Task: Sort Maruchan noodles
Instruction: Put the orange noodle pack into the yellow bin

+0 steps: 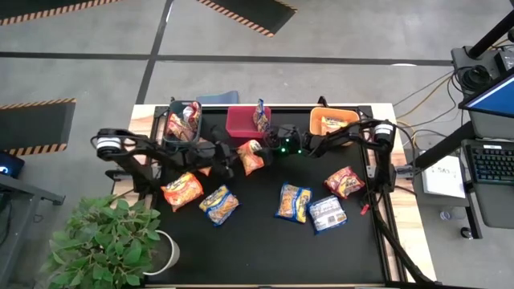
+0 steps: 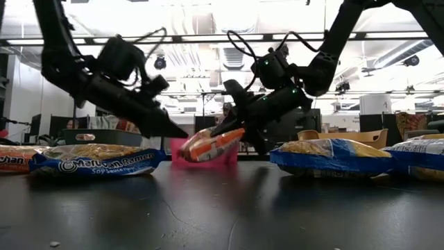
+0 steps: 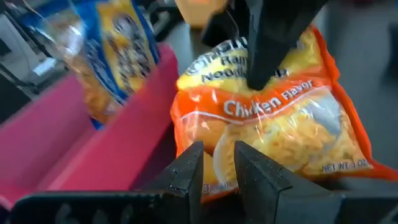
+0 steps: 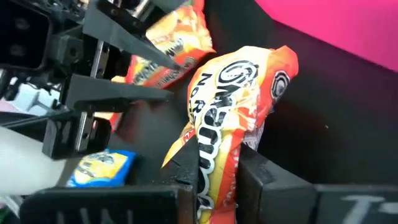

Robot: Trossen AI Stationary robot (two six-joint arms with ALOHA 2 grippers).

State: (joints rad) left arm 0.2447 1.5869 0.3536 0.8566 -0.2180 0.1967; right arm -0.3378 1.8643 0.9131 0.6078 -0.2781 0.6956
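Gripping an orange Chicken Flavor packet [image 1: 250, 156] just in front of the red bin [image 1: 246, 122], the right gripper [image 4: 214, 177] has its fingers clamped on it. The left gripper [image 1: 218, 157], fingers narrowly apart, waits beside it. Judged step: mid-pick; next, lift and carry to the matching bin

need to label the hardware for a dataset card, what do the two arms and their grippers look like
Both arms are dark, near-black, built of slim tubular links with pale silver-grey round joint housings at the shoulders. Loose black cables loop along the wrists. The right gripper has a boxy black wrist block carrying small lit green lights; the left gripper shows none. Each gripper ends in two flat, angular matte-black fingers. No printed markings are legible.
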